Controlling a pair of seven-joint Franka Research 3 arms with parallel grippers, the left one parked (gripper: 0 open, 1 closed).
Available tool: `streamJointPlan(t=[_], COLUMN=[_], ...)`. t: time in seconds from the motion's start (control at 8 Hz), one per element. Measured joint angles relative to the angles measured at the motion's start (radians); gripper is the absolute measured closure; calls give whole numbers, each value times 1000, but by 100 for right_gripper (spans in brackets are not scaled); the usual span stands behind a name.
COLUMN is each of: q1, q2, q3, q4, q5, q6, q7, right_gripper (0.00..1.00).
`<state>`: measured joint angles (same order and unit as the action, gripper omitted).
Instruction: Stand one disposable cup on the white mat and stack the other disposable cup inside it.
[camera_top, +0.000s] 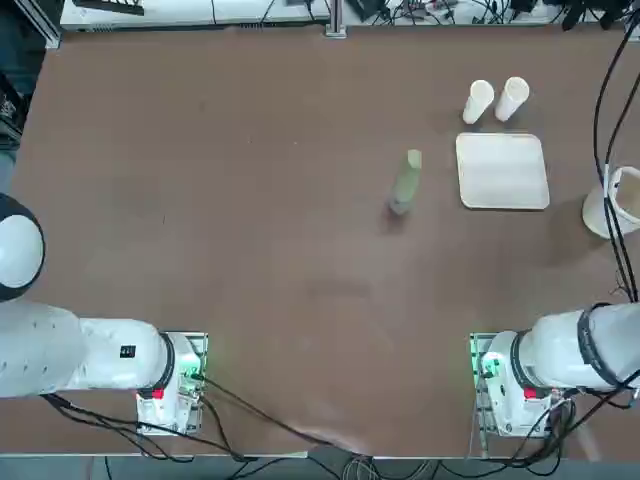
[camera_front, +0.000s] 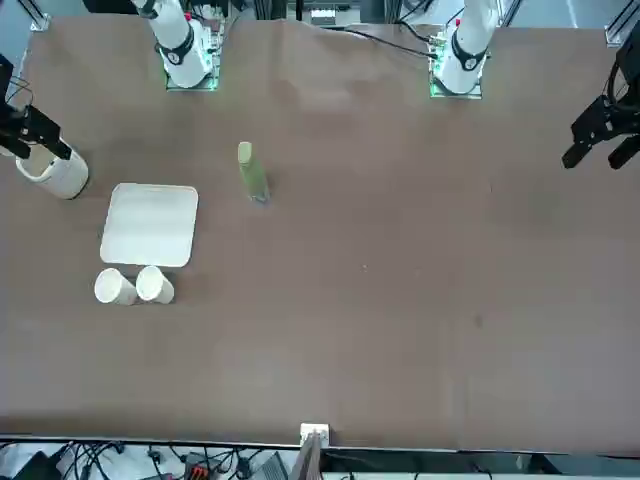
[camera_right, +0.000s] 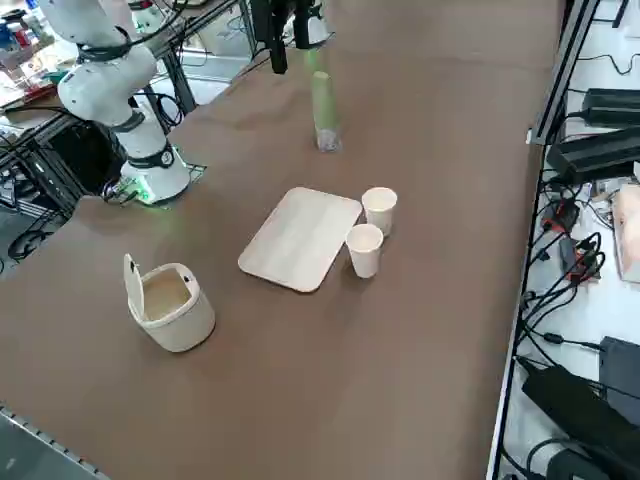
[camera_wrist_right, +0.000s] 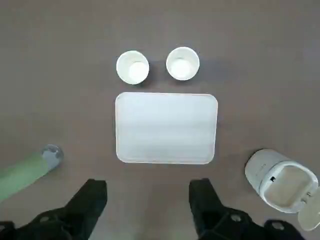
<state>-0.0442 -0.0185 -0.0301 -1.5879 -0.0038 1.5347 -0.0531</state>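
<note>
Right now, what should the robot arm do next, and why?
Probably carry the open right gripper over one upright cup: both cups, that one and its neighbour, stand beside the white mat, neither on it, and the gripper holds nothing.

two upright cups (camera_wrist_right: 132, 67) beside mat (camera_wrist_right: 166, 128)

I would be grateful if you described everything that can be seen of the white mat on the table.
The white mat is a thin, flat, plain cream-white rectangle with rounded corners and a narrow rim, smooth and plastic-looking. It lies flat on the brown table, with nothing standing on it. Two upright white cups, and, stand separately just beyond one of its longer edges in the wrist view. The right gripper hovers above the table, not touching the mat.
</note>
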Motion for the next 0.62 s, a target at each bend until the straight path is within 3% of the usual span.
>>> streamJointPlan(t=[0.62], q1=[2], q2=[25], q3=[3], q4=[0], q5=[3], q6=[34], q7=[0], right_gripper=[0])
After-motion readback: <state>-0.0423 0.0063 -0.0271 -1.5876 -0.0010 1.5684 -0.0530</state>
